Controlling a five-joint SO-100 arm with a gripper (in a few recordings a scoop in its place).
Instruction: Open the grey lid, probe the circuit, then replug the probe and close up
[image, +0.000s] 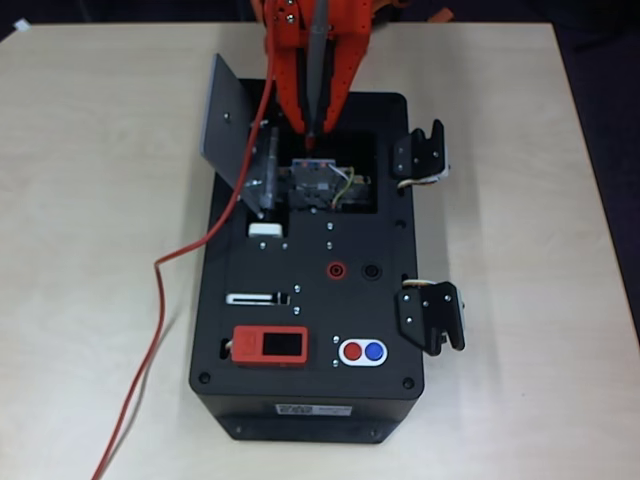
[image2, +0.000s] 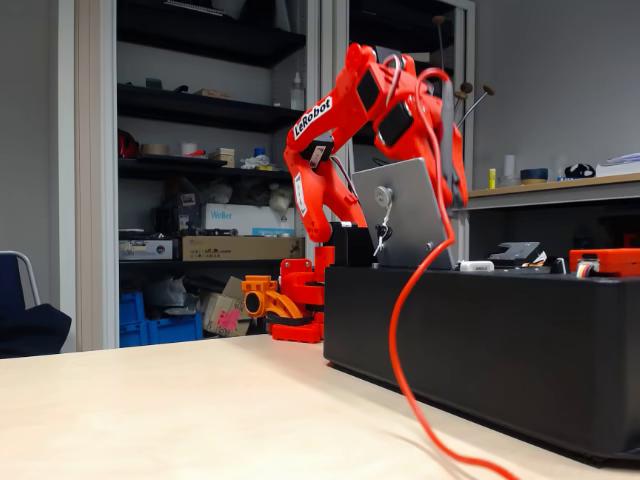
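Hand (image: 312, 100) grips probe (image: 317, 70), tip down at 12 o'clock edge of circuit (image: 318, 182); grey lid (image: 232, 125) open; fingers hard to distinguish.

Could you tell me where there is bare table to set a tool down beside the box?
Free: the table left of the lid, and right of the box past its latches. Crowded: lower left, crossed by the red cable, and the recess holding the probe.
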